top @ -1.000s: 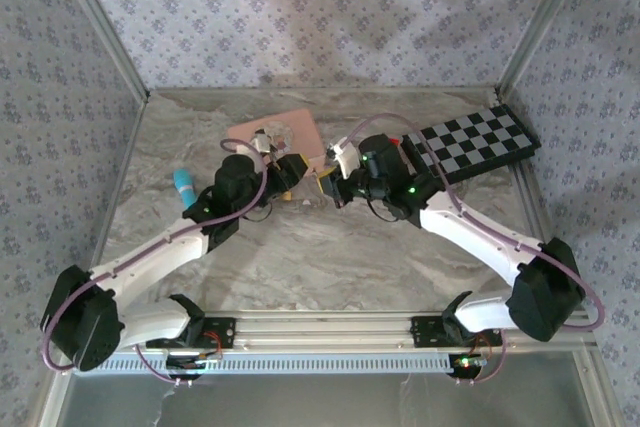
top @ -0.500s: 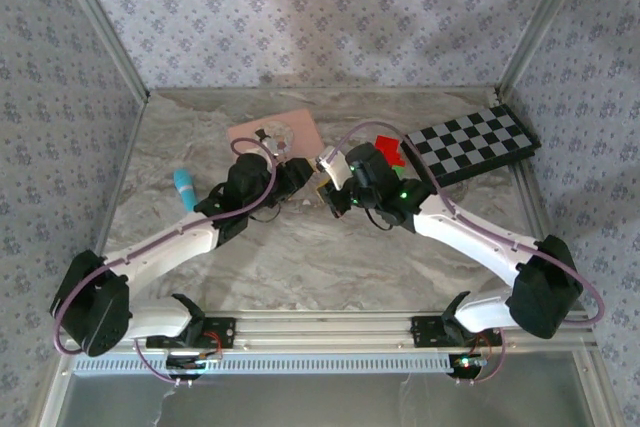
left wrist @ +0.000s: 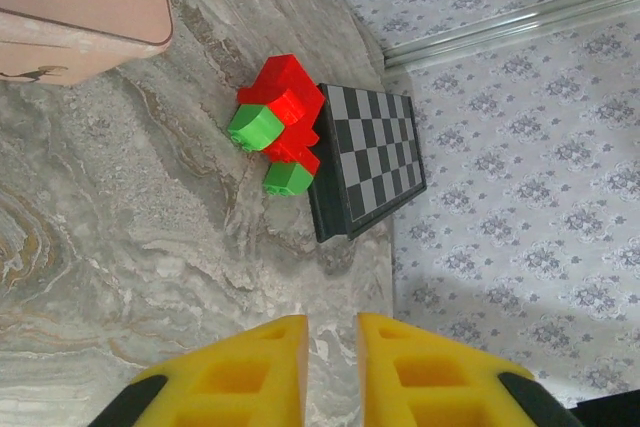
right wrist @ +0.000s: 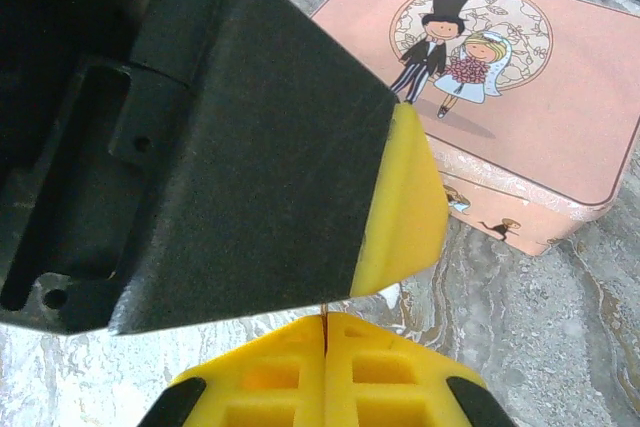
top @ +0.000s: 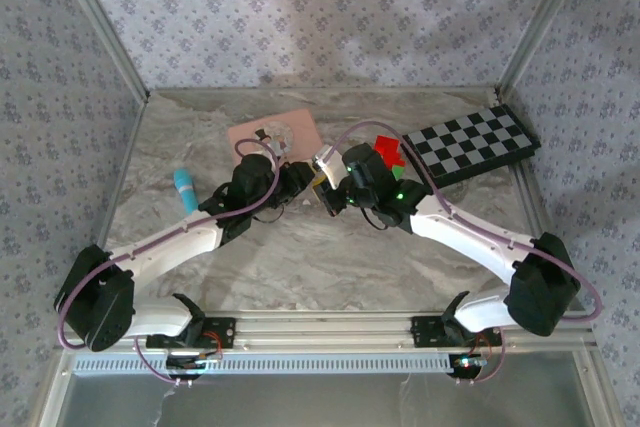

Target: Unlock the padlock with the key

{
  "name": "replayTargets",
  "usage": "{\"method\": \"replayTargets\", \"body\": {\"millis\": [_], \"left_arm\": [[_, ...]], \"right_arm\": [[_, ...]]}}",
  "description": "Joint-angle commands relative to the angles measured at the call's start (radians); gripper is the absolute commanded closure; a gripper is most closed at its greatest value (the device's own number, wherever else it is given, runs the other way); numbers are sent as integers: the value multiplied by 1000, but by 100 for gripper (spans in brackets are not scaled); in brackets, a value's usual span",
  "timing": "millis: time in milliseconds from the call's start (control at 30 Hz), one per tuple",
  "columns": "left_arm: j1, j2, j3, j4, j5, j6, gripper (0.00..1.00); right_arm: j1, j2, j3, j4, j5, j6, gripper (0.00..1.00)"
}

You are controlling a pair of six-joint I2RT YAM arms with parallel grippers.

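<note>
The left gripper (top: 297,179) and right gripper (top: 326,187) stood tip to tip at centre frame in the top view, apparently to bring key to lock. The left was narrow, with nothing between its fingers. The right was pressed shut, and no key could be confirmed. The padlock could not be made out and was presumably hidden beneath them, just below the pink box (top: 272,132).

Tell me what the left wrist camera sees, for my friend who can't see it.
The yellow pads of the left gripper hang a little apart at the bottom, above a grey marbled table. Farther off, a red and green block toy sits next to a checkerboard, and a pink box pokes in at the top left.
</note>
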Motion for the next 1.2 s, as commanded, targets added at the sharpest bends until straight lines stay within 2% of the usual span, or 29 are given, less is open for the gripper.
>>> {"method": "replayTargets", "body": {"millis": [0, 433, 567, 667, 867, 1000, 1167], "left_arm": [[-8, 6, 40, 21, 19, -2, 83], [-8, 29, 70, -2, 40, -8, 83], [-8, 33, 74, -2, 29, -2, 100], [-1, 32, 72, -4, 15, 25, 100], [34, 19, 48, 89, 18, 188, 100], [36, 9, 49, 164, 59, 341, 100], [37, -5, 39, 280, 139, 492, 100]], "right_arm": [[6, 9, 14, 39, 35, -13, 100], [16, 11, 7, 83, 60, -16, 100], [16, 8, 7, 75, 56, -19, 100], [1, -7, -1, 59, 6, 2, 100], [-148, -86, -73, 126, -266, 174, 68], [-246, -130, -130, 213, -418, 324, 58], [-342, -146, -226, 459, -570, 555, 49]]}}
